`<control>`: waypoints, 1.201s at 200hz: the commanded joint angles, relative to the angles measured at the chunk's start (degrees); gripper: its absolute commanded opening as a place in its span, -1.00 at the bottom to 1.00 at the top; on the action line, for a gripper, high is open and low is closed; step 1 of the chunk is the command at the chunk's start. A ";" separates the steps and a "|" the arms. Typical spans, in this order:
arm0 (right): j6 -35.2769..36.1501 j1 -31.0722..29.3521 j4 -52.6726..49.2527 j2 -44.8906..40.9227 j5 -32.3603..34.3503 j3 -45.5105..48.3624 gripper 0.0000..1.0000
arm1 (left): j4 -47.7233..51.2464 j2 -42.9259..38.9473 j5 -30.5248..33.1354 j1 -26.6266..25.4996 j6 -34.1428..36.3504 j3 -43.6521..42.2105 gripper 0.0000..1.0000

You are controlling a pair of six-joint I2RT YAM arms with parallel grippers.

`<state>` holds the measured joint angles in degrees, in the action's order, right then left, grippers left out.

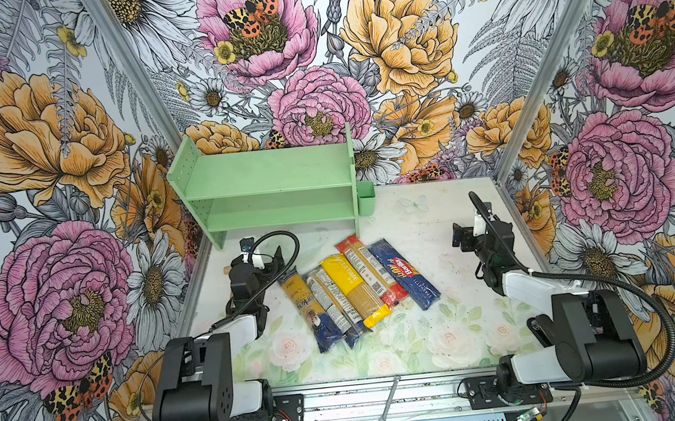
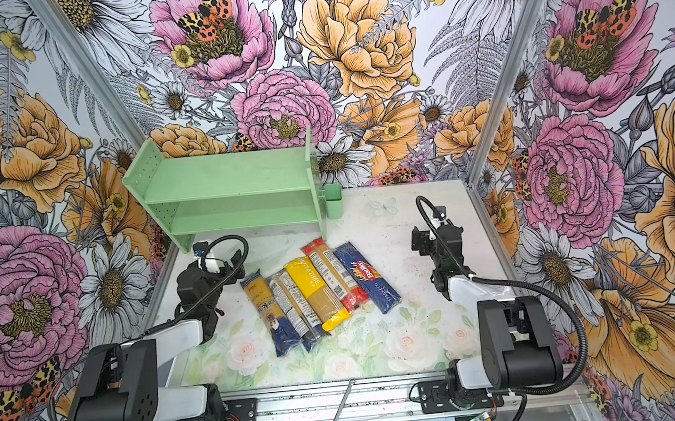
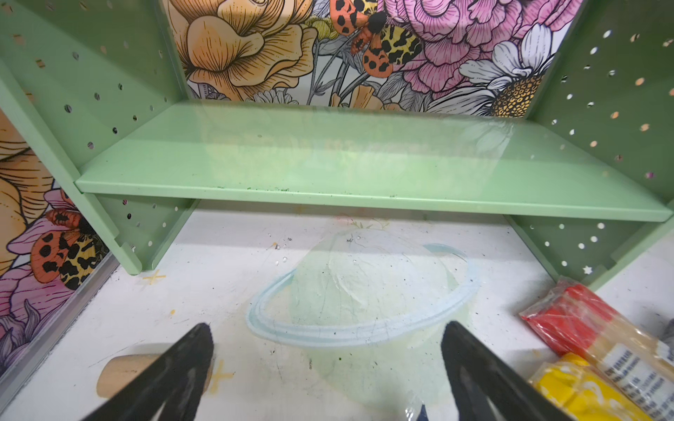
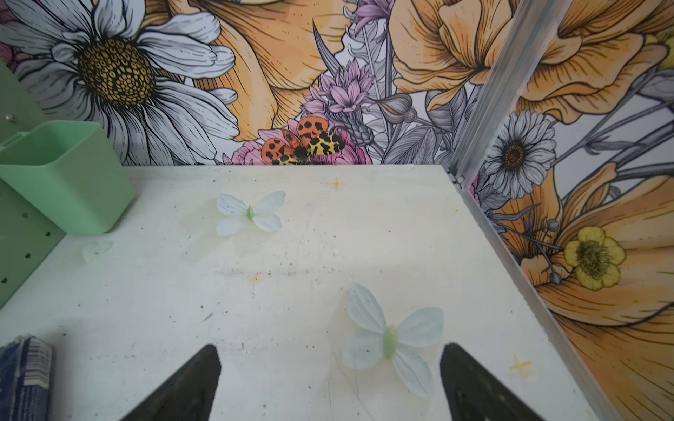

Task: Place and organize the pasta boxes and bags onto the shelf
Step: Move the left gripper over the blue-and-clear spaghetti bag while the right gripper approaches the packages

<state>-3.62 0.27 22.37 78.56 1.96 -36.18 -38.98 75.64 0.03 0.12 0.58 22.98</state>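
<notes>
While five packs point(image 1: 350, 285) lie side by side at the shelf's point(image 1: 266, 176) five o'clock, left gripper point(image 3: 328, 328) and right gripper point(image 4: 330, 349) stand wide, gripping nothing.

Two blue-ended bags point(image 1: 309, 310) point(image 1: 334, 303), one yellow bag point(image 1: 353, 287), one red-ended bag point(image 1: 370, 269), one blue box point(image 1: 406, 274); one shelf point(image 1: 266, 176), one cup point(image 1: 366, 198).

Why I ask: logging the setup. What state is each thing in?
mint-green shelf: upright, both tiers empty.
green cup: upright, attached to the shelf's side.
Barilla spaghetti pack: flat on the table.
four spaghetti bags: flat, side by side beside it.
left gripper: open, empty.
right gripper: open, empty.
wrench: lying on the front rail.
</notes>
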 commanded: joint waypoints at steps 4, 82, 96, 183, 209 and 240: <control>-1.21 -1.59 -14.46 -3.11 -5.14 -4.81 0.90 | 9.08 -3.37 -1.18 -0.38 0.38 3.71 0.98; -1.64 -13.85 -24.91 -9.59 -10.64 -8.82 0.95 | 37.29 -7.72 -1.28 -3.68 -13.75 14.66 0.98; -2.30 -15.98 -25.18 -10.21 -10.83 -8.60 0.95 | 40.94 -7.17 -0.93 -4.79 -16.66 15.65 0.98; -2.24 -27.67 -25.53 -8.39 -8.54 -9.81 0.99 | 56.18 -10.59 11.45 -20.80 -33.89 14.70 0.97; -0.85 -29.89 -25.53 -6.53 -9.04 -10.79 0.99 | 59.77 -14.12 13.43 -23.14 -39.54 12.78 0.98; 0.15 -32.68 -24.84 -4.44 -8.51 -11.74 0.99 | 62.53 -17.89 13.43 -23.17 -44.05 10.91 0.98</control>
<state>-4.89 -30.52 -3.20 72.55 -7.40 -45.89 19.22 60.34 10.79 -22.92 -37.17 35.73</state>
